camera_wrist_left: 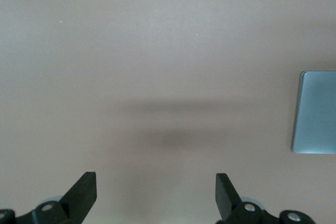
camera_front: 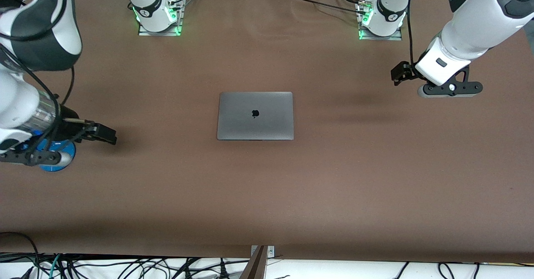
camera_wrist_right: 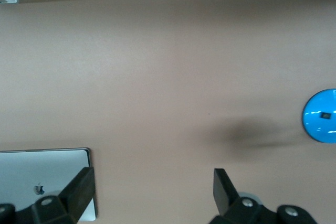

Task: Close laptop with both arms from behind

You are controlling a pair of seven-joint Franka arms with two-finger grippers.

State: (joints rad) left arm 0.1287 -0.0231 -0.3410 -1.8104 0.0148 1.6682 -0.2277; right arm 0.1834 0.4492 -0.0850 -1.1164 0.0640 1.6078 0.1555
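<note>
Both grippers hang spread and empty well apart from the laptop [camera_front: 255, 116], which lies lid-up mid-table, long axis running between them: left gripper [camera_wrist_left: 156, 190] over its end of the table, right gripper [camera_wrist_right: 153, 190] over the other, whose wrist view alone shows a blue disc [camera_wrist_right: 321, 116].

Grey laptop [camera_front: 255, 115], black logo; brown table [camera_front: 267, 195]; blue disc [camera_front: 58, 156].

Only sign readable was a black apple logo on the shut lid of the laptop [camera_front: 255, 115], centred. Small dark markings on the arm bases near the green lights were too small to read.
</note>
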